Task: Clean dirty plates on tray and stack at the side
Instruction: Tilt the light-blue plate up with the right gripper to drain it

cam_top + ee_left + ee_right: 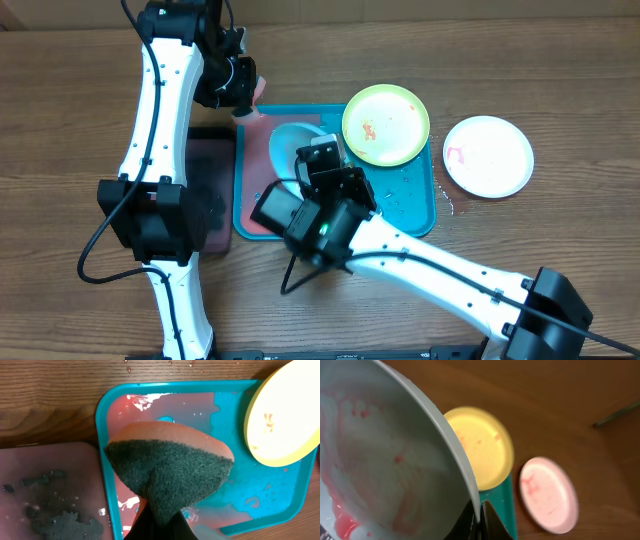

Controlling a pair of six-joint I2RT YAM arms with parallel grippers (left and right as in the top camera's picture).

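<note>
Entry: wiping of one plate, which we judge to be the step in hand. We list the right tool (480, 516) as closed thin on the rim of the light blue plate (380, 455). The plate is tilted above the middle of the tray (405, 200), with red smears and a pink pool on its face. We list the left tool (161, 519) as closed on a sponge (170, 470), orange foam with a dark scouring face. The sponge hangs over the far left corner of the tray, apart from the plate. The lime-green plate (386, 124) rests on the far right corner of the tray, overhanging the rim, and carries orange marks. The white plate (488, 155) lies on the bench (80, 100) just right of the tray and has a red smear. A dark maroon tray (212, 190) sits just left of the tray and is wet. Handling note, our judgement: we would bring the sponge flat to the smeared face and press lightly, because a rim pinch lets the plate pivot. We would stroke toward the low edge and keep the plate over the tray so the runoff lands inside it.
</note>
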